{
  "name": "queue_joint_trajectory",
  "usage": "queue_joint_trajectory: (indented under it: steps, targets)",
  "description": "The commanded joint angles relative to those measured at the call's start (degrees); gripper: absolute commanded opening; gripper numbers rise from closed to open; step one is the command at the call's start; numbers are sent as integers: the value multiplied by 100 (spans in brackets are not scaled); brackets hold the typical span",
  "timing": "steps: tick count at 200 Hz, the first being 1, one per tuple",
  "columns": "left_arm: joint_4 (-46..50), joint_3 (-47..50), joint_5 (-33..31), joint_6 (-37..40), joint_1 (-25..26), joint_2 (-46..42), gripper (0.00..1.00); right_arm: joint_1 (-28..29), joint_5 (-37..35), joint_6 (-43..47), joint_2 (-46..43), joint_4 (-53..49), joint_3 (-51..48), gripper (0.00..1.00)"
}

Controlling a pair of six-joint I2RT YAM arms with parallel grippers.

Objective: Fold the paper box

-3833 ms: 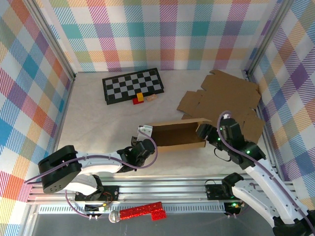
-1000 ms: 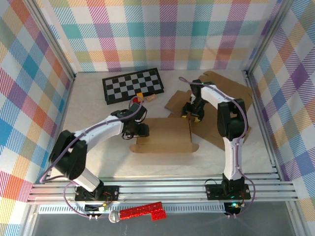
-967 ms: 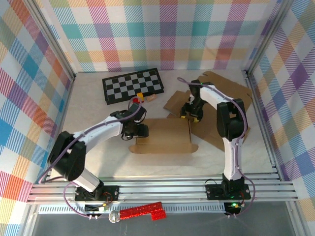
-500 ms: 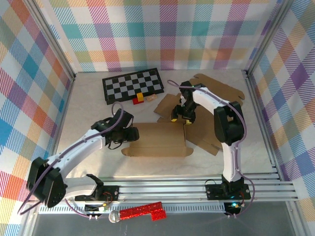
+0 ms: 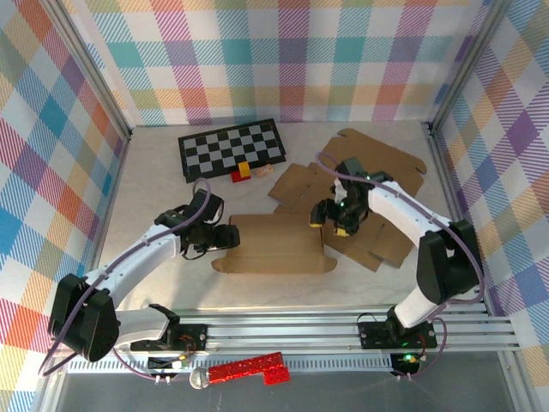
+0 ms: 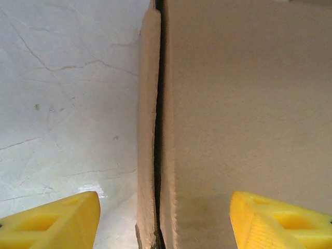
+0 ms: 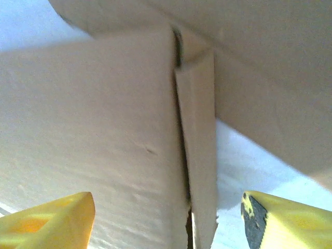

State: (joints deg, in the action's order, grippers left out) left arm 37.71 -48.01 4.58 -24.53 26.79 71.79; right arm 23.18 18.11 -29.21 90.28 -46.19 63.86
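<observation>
Bare table [image 5: 150, 184] left of box [image 5: 274, 243], cardboard sheets [image 5: 386, 167] crowding right

Overhead, the light is bright, even and diffuse, everything sharp; the box [image 5: 274, 243] casts only a short soft shadow on the worktop [image 5: 171, 189]; left wrist view: a small glare patch at lower left, yellow fingertips [image 6: 52, 220] blurred along the bottom; right wrist view: cardboard dim and soft, worktop washed bluish-white at upper left.
</observation>
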Motion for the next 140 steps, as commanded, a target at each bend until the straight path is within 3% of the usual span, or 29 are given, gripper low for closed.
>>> queue_joint_trajectory:
  steps: [1, 35, 64, 82, 106, 140]
  targets:
    - [-229, 174, 131, 276, -44, 156, 66, -15, 681, -212, -202, 563, -573, 75]
    - [-560, 390, 92, 298, -57, 272, 61, -15, 847, -183, 59, 875, -861, 73]
    - [-775, 567, 13, 226, -61, 285, 39, -15, 838, -58, 298, 967, -970, 65]
    - [-950, 698, 67, 171, -60, 210, 38, -40, 903, 37, 255, 1065, -1027, 65]
    - [-906, 801, -61, 160, -59, 95, 28, -199, 1052, 219, 142, 1218, -1055, 71]
    - [-657, 910, -369, 103, -82, -7, 22, -568, 1512, 477, 263, 1387, -985, 77]
